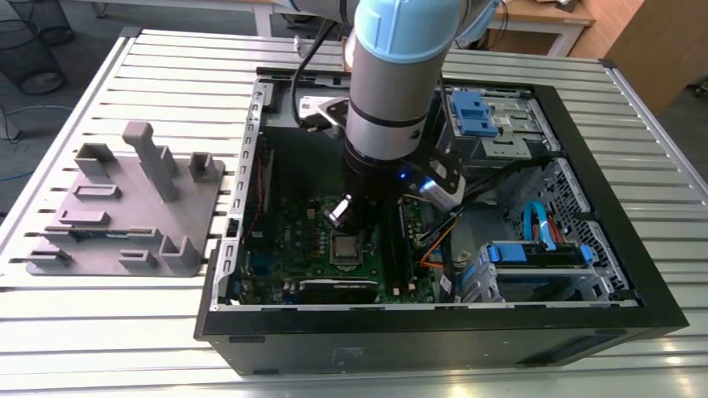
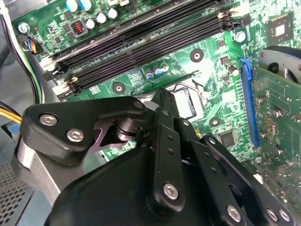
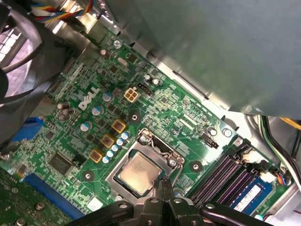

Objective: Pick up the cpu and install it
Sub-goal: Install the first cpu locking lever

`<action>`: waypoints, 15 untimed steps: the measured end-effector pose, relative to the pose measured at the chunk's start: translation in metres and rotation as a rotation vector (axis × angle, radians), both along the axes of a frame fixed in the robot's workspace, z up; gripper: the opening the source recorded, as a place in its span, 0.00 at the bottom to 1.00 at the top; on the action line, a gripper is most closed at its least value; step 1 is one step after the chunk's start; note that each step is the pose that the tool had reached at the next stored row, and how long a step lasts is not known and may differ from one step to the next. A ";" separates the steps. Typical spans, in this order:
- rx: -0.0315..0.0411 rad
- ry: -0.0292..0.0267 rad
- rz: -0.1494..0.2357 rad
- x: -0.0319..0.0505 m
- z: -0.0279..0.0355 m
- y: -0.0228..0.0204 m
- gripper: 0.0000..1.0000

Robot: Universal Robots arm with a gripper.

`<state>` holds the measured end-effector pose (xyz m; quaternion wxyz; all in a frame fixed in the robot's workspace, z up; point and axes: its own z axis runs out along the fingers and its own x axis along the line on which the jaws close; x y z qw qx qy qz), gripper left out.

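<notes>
The cpu [image 3: 137, 173] is lying flat inside the socket [image 3: 143, 165] on the green motherboard [image 3: 70, 136], within the open computer case [image 1: 619, 319]. The gripper [image 3: 164, 188] is hovering just above the socket, its fingers [image 2: 165, 117] pressing together and holding nothing. The case is sitting on a slatted metal table [image 1: 89, 332], beside a gray fixture [image 1: 122, 207].

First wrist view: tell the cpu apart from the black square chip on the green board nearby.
The cpu has a pale silvery top; the black chip is dark. The cpu looks larger than the black chip. The cpu lies inside a metal-framed socket; the black chip sits straight on the motherboard. Both are flat and square.
</notes>
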<state>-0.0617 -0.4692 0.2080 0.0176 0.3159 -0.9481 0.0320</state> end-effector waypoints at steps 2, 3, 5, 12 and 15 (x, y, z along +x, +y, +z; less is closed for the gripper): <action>-0.0003 0.0001 -0.019 0.0000 -0.0001 -0.0002 0.11; -0.0003 0.0001 -0.029 0.0000 -0.0002 -0.0002 0.11; -0.0005 0.0000 -0.047 0.0000 -0.0003 -0.0003 0.11; -0.0022 0.0000 -0.109 0.0000 -0.0005 -0.0008 0.11; -0.0039 -0.0001 -0.131 0.0000 -0.0005 -0.0010 0.11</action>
